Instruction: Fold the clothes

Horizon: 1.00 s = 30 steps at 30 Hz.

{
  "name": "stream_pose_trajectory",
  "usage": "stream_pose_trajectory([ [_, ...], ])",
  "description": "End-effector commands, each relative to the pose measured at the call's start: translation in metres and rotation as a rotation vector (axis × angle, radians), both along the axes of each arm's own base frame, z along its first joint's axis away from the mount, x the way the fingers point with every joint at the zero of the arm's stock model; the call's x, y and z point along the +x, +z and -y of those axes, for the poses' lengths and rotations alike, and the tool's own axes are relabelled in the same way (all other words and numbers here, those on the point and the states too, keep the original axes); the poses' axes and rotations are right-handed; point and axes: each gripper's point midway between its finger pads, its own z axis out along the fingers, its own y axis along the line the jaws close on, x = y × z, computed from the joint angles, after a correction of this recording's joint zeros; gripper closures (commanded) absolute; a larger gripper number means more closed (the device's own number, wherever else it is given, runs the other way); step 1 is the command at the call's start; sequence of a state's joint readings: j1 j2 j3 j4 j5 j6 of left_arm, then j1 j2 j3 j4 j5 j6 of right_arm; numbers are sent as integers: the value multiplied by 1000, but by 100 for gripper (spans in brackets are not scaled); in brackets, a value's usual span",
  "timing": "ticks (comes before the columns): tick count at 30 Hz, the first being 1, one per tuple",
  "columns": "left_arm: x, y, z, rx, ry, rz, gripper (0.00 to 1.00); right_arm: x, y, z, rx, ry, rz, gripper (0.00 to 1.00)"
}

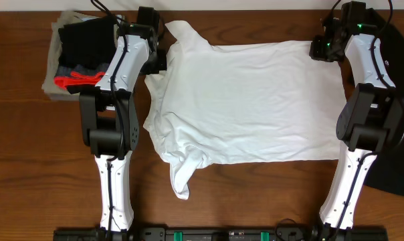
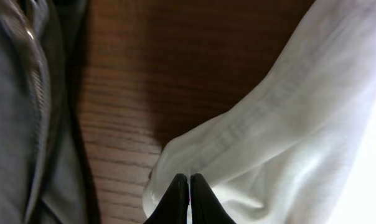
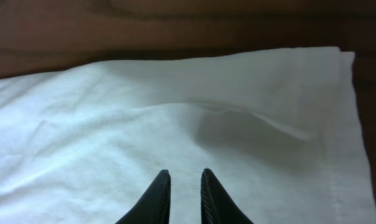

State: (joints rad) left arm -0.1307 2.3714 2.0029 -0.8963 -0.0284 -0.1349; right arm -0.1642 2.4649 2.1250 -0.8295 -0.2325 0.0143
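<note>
The large white T-shirt (image 1: 255,100) lies spread on the wooden table, its left side and lower left sleeve rumpled. My left gripper (image 1: 160,62) is at the shirt's upper left, by the sleeve. In the left wrist view the jaws (image 2: 188,178) are shut above the white fabric (image 2: 300,124). My right gripper (image 1: 320,49) is at the shirt's upper right corner. In the right wrist view its fingers (image 3: 185,174) stand slightly apart over the white cloth (image 3: 144,106), near the hem corner. No print shows on the shirt.
A pile of clothes (image 1: 81,47) with black, red and grey pieces sits at the back left, beside my left arm; its grey fabric (image 2: 20,112) also shows in the left wrist view. A black cloth (image 1: 392,177) lies at the right edge. Bare wood (image 1: 255,194) lies in front of the shirt.
</note>
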Motion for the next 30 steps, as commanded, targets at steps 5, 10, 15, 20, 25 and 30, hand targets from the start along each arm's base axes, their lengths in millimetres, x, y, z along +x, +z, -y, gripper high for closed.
stream_pose_trajectory([
  [5, 13, 4, 6, -31, 8, 73, 94, 7, 21, -18, 4, 33, 44, 84],
  [10, 24, -5, 3, -34, 17, 102, 93, 7, 21, -18, 4, 34, 41, 82],
  [15, 29, -18, -8, -33, 38, 101, 92, 5, 20, -16, 5, 31, 36, 81],
  [20, 36, -28, -19, -34, 58, 115, 91, 4, 20, -16, 5, 31, 32, 77],
  [25, 44, -40, -20, -36, 62, 135, 91, 3, 19, -16, 6, 31, 24, 73],
  [30, 45, -44, -20, -37, 61, 138, 91, 2, 19, -16, 7, 30, 22, 71],
])
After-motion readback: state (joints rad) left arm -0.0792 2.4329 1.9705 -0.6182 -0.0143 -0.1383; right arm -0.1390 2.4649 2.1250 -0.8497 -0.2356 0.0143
